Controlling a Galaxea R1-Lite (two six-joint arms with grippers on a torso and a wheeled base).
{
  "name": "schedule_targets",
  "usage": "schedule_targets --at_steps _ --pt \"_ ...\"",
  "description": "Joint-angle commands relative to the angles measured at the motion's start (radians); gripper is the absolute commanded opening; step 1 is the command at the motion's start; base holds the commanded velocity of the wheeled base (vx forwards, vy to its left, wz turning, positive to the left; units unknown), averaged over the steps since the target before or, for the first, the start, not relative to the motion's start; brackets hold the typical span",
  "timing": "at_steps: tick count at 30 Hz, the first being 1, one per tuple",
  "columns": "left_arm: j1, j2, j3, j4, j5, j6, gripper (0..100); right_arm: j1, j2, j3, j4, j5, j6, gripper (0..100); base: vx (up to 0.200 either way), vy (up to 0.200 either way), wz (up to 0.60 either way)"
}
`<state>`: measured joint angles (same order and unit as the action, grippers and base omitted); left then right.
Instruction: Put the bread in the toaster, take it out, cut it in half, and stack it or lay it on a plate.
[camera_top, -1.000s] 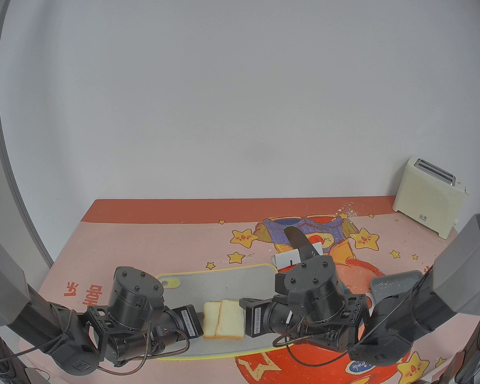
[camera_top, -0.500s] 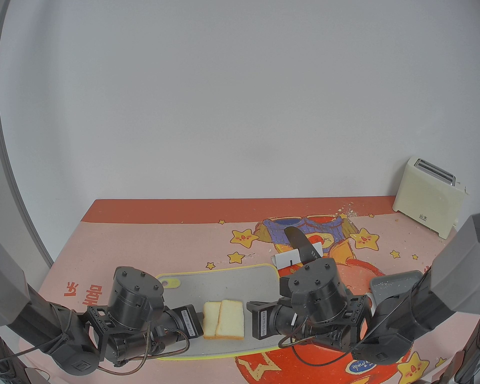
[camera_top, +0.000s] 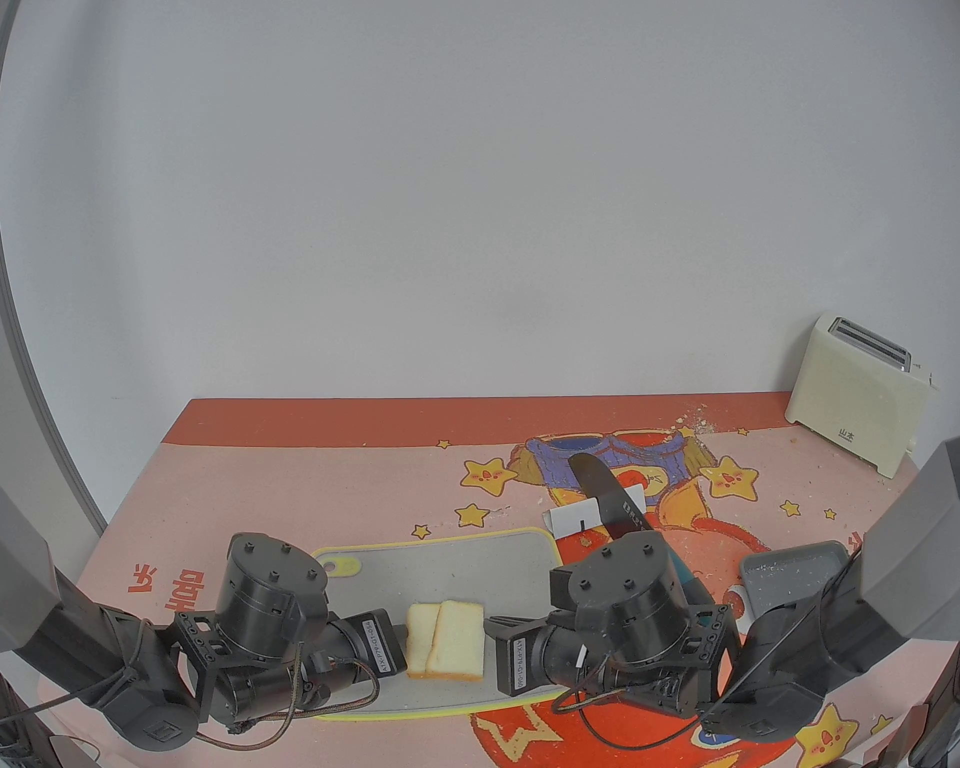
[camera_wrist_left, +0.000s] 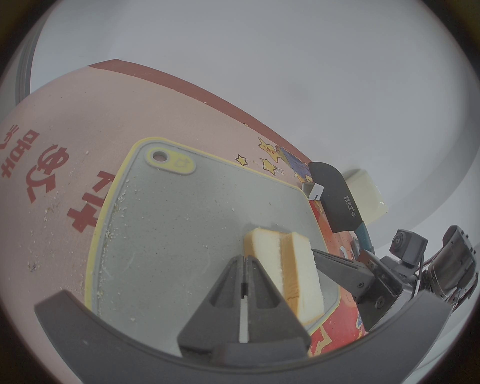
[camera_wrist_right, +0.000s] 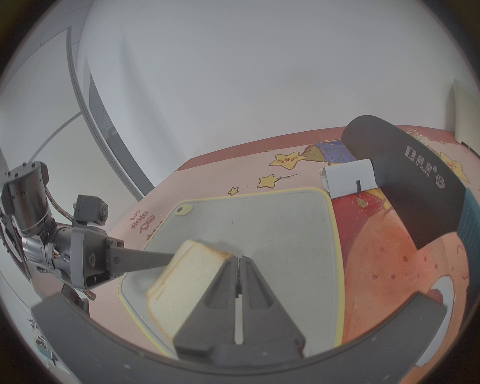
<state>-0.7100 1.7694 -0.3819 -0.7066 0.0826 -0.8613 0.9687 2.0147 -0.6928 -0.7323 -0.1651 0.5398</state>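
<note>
Two pale bread halves (camera_top: 445, 640) lie side by side on the grey cutting board (camera_top: 450, 570). My left gripper (camera_top: 400, 640) is low over the board at the bread's left edge, shut and holding nothing. My right gripper (camera_top: 490, 640) is shut too and presses against the bread's right side. In the left wrist view the shut fingertips (camera_wrist_left: 245, 262) sit just before the bread (camera_wrist_left: 287, 275), with the right gripper (camera_wrist_left: 340, 265) beyond it. The right wrist view has its shut fingers (camera_wrist_right: 238, 265) against the bread (camera_wrist_right: 187, 280), and the left gripper (camera_wrist_right: 145, 257) on the far side.
A black-bladed knife (camera_top: 610, 495) rests by a white paper holder (camera_top: 580, 518) behind the board's right end. A grey plate (camera_top: 790, 575) lies to the right, partly under my right arm. The cream toaster (camera_top: 860, 395) stands at the far right corner.
My right gripper drew back slightly to the right, then came in leftward against the bread. The right half has slid a little left toward the other half. The left arm is still.
</note>
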Motion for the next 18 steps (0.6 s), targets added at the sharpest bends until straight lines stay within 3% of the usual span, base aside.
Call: schedule_targets --at_steps 1,8,18 --pt "-0.003 -0.001 -0.002 -0.002 -0.001 -0.001 0 0.005 -0.004 -0.001 -0.001 0.001 0.002 0 0.000 0.000 0.00" --pt "-0.026 -0.004 0.009 -0.005 -0.037 -0.002 0 0.019 -0.002 -0.001 -0.004 0.001 0.005 0 0.000 0.000 0.00" --pt "-0.019 -0.005 0.009 -0.005 -0.030 0.001 0 0.011 -0.004 -0.004 -0.004 -0.001 0.006 0 0.000 0.000 0.00"
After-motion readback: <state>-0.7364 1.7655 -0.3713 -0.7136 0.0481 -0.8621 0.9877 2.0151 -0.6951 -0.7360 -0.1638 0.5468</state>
